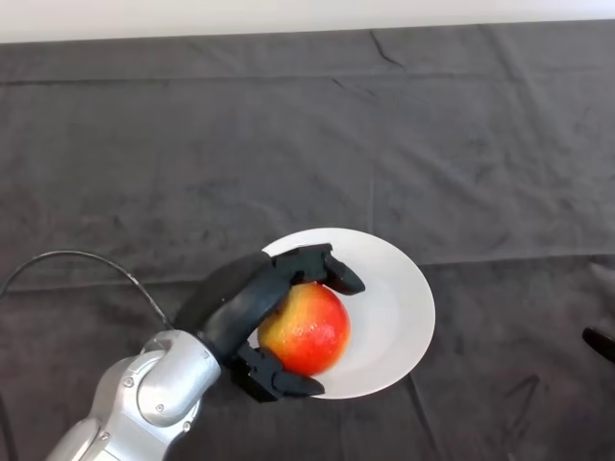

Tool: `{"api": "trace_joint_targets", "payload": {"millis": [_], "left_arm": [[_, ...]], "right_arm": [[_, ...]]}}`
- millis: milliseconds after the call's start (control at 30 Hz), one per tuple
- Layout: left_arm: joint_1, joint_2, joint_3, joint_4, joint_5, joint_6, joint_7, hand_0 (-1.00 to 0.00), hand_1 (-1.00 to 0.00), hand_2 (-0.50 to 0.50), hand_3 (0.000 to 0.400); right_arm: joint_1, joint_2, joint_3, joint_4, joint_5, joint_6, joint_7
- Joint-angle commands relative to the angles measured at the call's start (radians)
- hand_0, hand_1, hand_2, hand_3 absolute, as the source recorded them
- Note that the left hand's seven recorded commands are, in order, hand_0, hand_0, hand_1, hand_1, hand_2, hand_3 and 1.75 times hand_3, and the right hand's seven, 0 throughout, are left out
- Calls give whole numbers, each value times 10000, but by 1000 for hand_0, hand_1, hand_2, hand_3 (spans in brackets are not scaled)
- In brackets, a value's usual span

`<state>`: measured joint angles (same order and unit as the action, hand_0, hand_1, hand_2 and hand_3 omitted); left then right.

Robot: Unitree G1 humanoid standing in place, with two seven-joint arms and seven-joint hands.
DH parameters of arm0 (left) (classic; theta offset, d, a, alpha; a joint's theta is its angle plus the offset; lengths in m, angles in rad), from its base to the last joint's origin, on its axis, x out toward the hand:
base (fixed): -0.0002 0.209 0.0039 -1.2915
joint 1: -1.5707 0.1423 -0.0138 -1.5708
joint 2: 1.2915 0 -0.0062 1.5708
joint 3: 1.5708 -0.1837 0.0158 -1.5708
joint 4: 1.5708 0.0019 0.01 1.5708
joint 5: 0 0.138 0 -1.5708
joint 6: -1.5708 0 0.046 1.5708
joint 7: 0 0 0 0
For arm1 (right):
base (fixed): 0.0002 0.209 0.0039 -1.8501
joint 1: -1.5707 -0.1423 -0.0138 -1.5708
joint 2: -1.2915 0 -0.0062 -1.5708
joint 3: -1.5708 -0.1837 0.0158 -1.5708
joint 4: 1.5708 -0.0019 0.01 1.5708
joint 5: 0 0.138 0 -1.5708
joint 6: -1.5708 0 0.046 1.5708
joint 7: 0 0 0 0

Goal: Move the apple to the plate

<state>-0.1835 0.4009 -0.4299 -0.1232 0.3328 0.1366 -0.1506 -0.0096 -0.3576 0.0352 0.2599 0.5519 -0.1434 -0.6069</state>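
Red-yellow apple [306,329] sits over the white plate [399,298] on a dark-clothed desk [288,134]; the black left hand [252,312] curls around it, likely about to release.

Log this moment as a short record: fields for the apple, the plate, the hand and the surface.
apple: red-yellow apple, over the left part of the plate
plate: white plate, round, on the cloth
hand: left hand, fingers and thumb curled round the apple
surface: dark cloth covering the table
task state: apple at the plate, not yet released
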Motion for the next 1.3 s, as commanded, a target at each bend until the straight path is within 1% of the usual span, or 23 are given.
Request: {"api": "trace_joint_targets", "payload": {"millis": [33, 200, 233, 267, 300, 333, 367, 400, 633, 867, 1100, 1300], "left_arm": [[284, 458, -367, 23, -106, 215, -211, -1000, -1000, 0, 400], [254, 515, -411, 12, 6, 450, -503, -1000, -1000, 0, 400], [242, 521, -419, 3, 31, 499, -558, -1000, -929, -35, 400], [228, 527, -423, -1, 52, 539, -608, -925, -835, -45, 370], [211, 533, -424, 0, 69, 570, -653, -643, -698, 27, 279], [189, 540, -419, 6, 84, 600, -700, 0, -98, 49, 39], [163, 546, -411, 9, 98, 632, -747, 0, -27, 14, 11], [141, 549, -402, 9, 110, 660, -783, 0, 0, 0, 0], [24, 537, -273, -24, 197, 811, -915, 0, 0, 0, 0], [-180, 478, 60, -23, 156, 878, -892, 0, 0, 0, 0], [-349, 478, 642, 90, 0, 704, -656, 0, 0, 0, 0], [-603, 578, 1383, 378, -224, 439, -406, 0, 0, 0, 0]], "right_arm": [[278, 315, -50, 396, 275, 430, 46], [278, 311, -43, 398, 281, 426, 42], [278, 310, -42, 398, 282, 425, 41], [277, 309, -40, 399, 284, 425, 40], [277, 308, -39, 399, 285, 424, 39], [277, 307, -37, 400, 287, 423, 38], [277, 306, -36, 400, 288, 422, 37], [277, 305, -34, 400, 289, 421, 36], [276, 300, -25, 402, 298, 415, 30], [276, 297, -21, 403, 302, 412, 27], [276, 299, -24, 403, 299, 413, 28], [277, 305, -33, 401, 291, 418, 34]]}}
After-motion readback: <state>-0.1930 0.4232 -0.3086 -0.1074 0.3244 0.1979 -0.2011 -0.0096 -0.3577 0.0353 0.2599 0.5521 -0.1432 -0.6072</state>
